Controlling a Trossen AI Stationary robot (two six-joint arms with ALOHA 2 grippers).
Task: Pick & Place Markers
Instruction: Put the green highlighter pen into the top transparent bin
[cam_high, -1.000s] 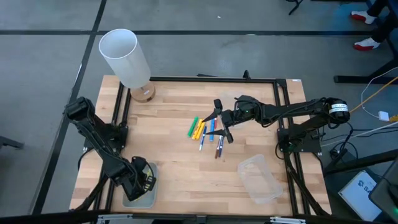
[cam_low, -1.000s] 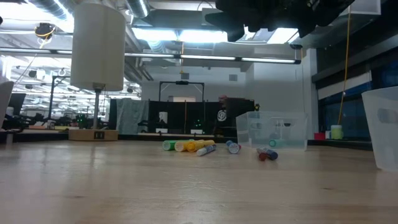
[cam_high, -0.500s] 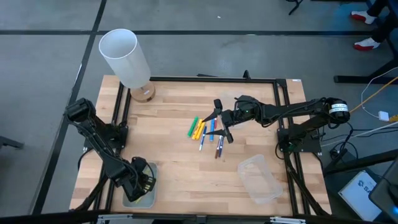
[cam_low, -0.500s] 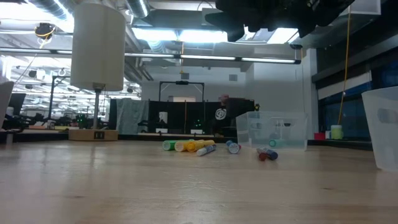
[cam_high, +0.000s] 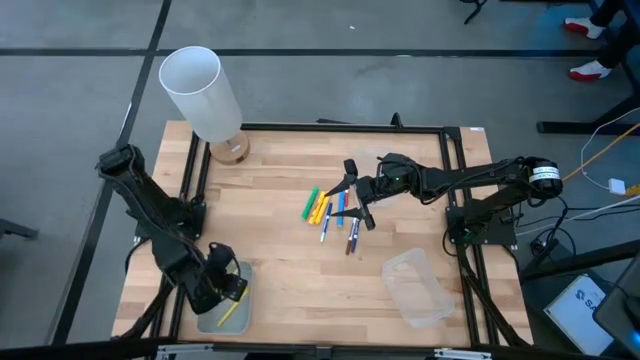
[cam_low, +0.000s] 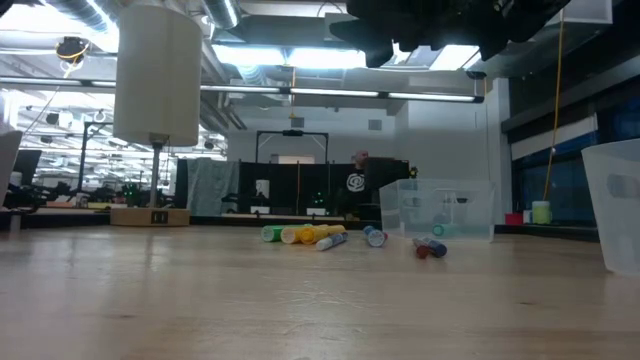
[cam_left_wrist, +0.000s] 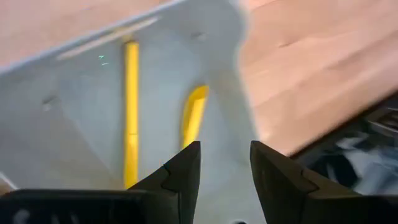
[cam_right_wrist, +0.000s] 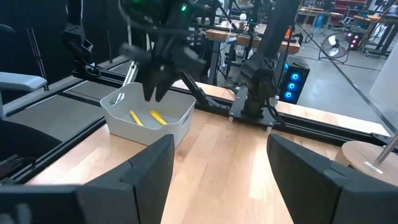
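Two yellow markers (cam_left_wrist: 131, 106) (cam_left_wrist: 194, 115) lie flat on the floor of the grey tray (cam_high: 242, 322) at the table's near left corner. My left gripper (cam_left_wrist: 225, 146) hangs just above that tray, open, with nothing between its fingers; the right wrist view shows it (cam_right_wrist: 152, 93) over the tray (cam_right_wrist: 149, 134) too. Several more markers (cam_high: 335, 212) in green, yellow, orange, blue and dark colours lie in a loose row at mid-table, also seen in the low view (cam_low: 320, 236). My right gripper (cam_high: 350, 197) stands partly open above that row, held nearly level.
A clear plastic tray (cam_high: 417, 287) sits at the near right. A tall white cylinder (cam_high: 200, 92) stands on a round wooden base (cam_high: 228, 150) at the far left corner. Black frame rails (cam_high: 330, 127) border the wooden table. Bare wood lies between the marker row and the grey tray.
My left gripper has risen out of the grey tray and drawn back a little toward the table's left edge. A yellow marker now shows lying in the tray where the gripper stood. The right arm and the marker row have kept still.
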